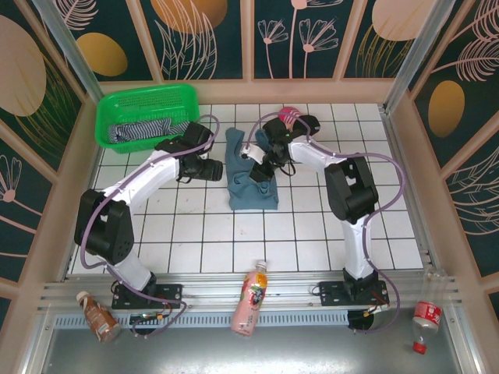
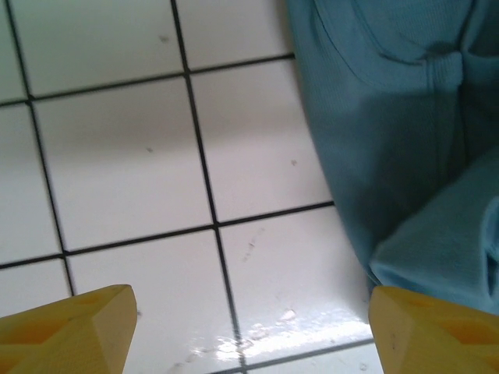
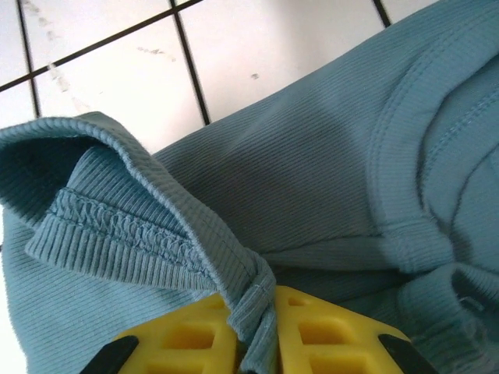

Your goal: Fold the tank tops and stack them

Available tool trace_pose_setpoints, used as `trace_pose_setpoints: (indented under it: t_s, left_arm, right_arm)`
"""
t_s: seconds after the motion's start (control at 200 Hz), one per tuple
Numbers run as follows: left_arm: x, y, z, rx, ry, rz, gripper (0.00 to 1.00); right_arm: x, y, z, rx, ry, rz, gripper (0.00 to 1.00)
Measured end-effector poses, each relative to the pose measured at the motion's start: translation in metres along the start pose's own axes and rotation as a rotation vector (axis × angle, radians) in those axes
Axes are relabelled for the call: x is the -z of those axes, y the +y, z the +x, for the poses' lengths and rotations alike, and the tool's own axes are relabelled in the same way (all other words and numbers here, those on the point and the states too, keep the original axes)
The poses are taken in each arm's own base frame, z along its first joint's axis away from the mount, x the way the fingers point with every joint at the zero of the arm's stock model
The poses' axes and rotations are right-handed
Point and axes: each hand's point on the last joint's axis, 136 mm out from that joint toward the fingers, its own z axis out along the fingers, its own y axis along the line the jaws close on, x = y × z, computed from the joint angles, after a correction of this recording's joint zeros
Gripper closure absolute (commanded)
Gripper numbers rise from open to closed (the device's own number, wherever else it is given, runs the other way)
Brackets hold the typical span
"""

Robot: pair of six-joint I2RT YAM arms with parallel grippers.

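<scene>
Folding the blue top [image 1: 253,195] seems under way: right gripper [image 3: 261,327] jaws pinch its hem, left gripper [image 2: 249,327] jaws wide at its 9 o'clock, probably needing a hold there next

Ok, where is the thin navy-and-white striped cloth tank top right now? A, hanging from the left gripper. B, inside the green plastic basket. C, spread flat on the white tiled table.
B: the striped tank top lies bunched inside the green basket at the far left, while the plain blue-grey tank top is the one on the white tiled table.
</scene>
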Motion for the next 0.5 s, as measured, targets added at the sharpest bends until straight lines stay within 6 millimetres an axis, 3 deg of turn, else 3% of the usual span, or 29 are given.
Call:
trace_pose_setpoints:
  t_s: [0.19,0.38,0.5]
  left_arm:
    - [-0.009,-0.017,0.024,0.075,0.048,0.127,0.25]
    - [-0.012,-0.034,0.047,0.152,0.086,0.237,0.27]
    - [-0.015,-0.053,0.049,0.152,0.090,0.291,0.33]
  right_arm:
    - [-0.001,-0.022,-0.002,0.013,-0.005,0.084,0.64]
    - [0.007,-0.051,-0.003,0.013,-0.025,0.222,0.60]
    - [0.023,-0.060,0.000,-0.009,-0.035,0.293,0.60]
